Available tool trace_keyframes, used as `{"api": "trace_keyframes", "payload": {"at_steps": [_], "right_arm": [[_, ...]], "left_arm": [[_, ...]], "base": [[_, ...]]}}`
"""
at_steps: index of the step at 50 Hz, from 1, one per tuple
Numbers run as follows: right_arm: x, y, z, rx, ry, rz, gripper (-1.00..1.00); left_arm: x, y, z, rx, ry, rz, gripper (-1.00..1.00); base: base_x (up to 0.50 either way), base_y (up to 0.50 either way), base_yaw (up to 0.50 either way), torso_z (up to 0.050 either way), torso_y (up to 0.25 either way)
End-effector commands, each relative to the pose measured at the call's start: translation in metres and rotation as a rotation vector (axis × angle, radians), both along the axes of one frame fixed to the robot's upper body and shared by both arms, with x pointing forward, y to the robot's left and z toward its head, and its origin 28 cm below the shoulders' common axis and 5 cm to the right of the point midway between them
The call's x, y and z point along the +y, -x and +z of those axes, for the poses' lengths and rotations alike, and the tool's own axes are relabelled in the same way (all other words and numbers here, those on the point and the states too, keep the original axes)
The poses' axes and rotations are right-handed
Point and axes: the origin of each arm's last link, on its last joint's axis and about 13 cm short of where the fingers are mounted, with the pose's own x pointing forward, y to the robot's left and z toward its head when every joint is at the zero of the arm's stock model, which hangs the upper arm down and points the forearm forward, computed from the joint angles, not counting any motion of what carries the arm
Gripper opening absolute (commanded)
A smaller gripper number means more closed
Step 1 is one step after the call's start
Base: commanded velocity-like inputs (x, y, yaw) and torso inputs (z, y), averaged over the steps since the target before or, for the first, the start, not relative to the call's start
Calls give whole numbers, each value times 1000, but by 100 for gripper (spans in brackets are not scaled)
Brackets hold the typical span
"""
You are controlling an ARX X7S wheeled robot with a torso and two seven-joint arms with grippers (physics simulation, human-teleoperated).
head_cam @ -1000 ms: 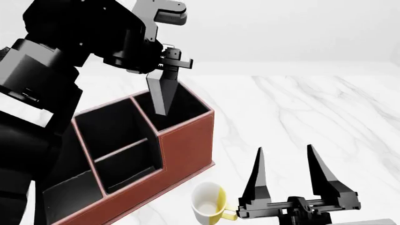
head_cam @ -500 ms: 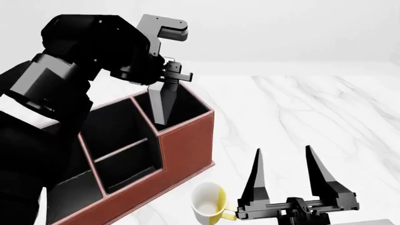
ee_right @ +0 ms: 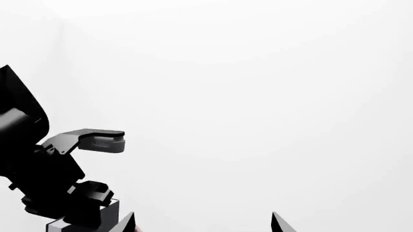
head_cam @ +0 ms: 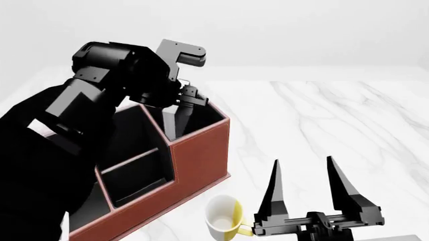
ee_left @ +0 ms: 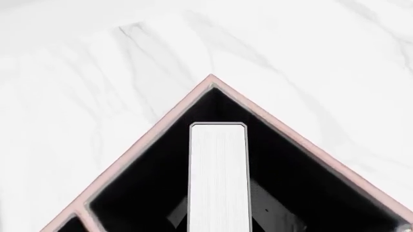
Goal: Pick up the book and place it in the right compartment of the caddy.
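The reddish-brown caddy (head_cam: pixel 201 150) stands at the left of the marble table. My left gripper (head_cam: pixel 184 103) is shut on the thin dark book (head_cam: pixel 172 123) and holds it upright, its lower part inside the tall right compartment (head_cam: pixel 204 114). In the left wrist view the book's white page edges (ee_left: pixel 218 174) point down into the black-lined compartment (ee_left: pixel 290 174), near the corner of the caddy's rim (ee_left: pixel 154 130), with my left gripper (ee_left: pixel 218 220) around the book. My right gripper (head_cam: pixel 303 168) is open and empty, fingers upward, near the table's front; its tips frame bare white in its wrist view (ee_right: pixel 201 220).
A white-and-yellow mug (head_cam: pixel 224 217) lies beside the caddy's front corner, just left of my right gripper. The caddy's split middle section (head_cam: pixel 130 165) and low end section (head_cam: pixel 87 213) lie to the left, partly hidden by my left arm. White marble table (head_cam: pixel 335 115) stretches right.
My left arm has lowered and shifted right, sinking the book deeper into the tall compartment. The right gripper and the mug have not moved.
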Motion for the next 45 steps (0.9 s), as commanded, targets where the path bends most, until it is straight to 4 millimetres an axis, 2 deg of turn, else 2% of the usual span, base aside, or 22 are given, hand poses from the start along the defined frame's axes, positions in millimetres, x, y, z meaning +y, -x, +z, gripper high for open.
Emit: {"api": "trace_keyframes", "payload": {"at_steps": [1,14,15,24,28,29,30,34,35,37,39,41,45], "right_arm": [[0,-2,1,-14,13,-2,100],[-1,-3,1,-14,12,-5,100],[-2,-3,1,-14,12,-6,100],[-2,-3,2,-14,10,-9,100],[-2,-3,2,-14,16,-8,100],[-2,-4,2,-10,17,-7,100],[-2,-4,2,-10,17,-7,100],[-2,-3,1,-7,25,-4,100],[-2,-3,1,-7,25,-4,100],[-1,-3,-1,-3,31,-1,100],[-1,-3,-1,-3,32,-1,100],[0,-3,-1,0,35,1,100],[0,-2,-1,2,39,4,100]], "left_arm": [[-6,-5,-10,-25,-7,-6,-100],[-7,-5,-19,-8,-10,-18,-100],[-8,-5,-19,-8,-14,-24,100],[-8,-5,-19,-3,4,-37,100],[-7,-6,-11,-25,0,-40,100],[-6,-6,5,-58,6,-40,100],[-6,-6,5,-58,6,-40,100],[0,3,36,-134,16,-52,100],[0,4,36,-134,16,-52,100],[4,11,58,-177,35,-48,100],[4,14,63,-191,35,-57,100],[4,24,79,-241,15,-66,100],[2,34,91,-281,-11,-96,100]], "base": [[0,0,0,0,0],[0,0,0,1,2],[0,0,0,0,0],[0,0,0,0,0],[0,0,0,0,0],[0,0,0,0,0],[0,0,0,0,0],[0,0,0,0,2],[0,0,0,0,0],[0,0,0,0,0],[0,0,0,0,0],[0,0,0,0,0],[0,0,0,0,0]]}}
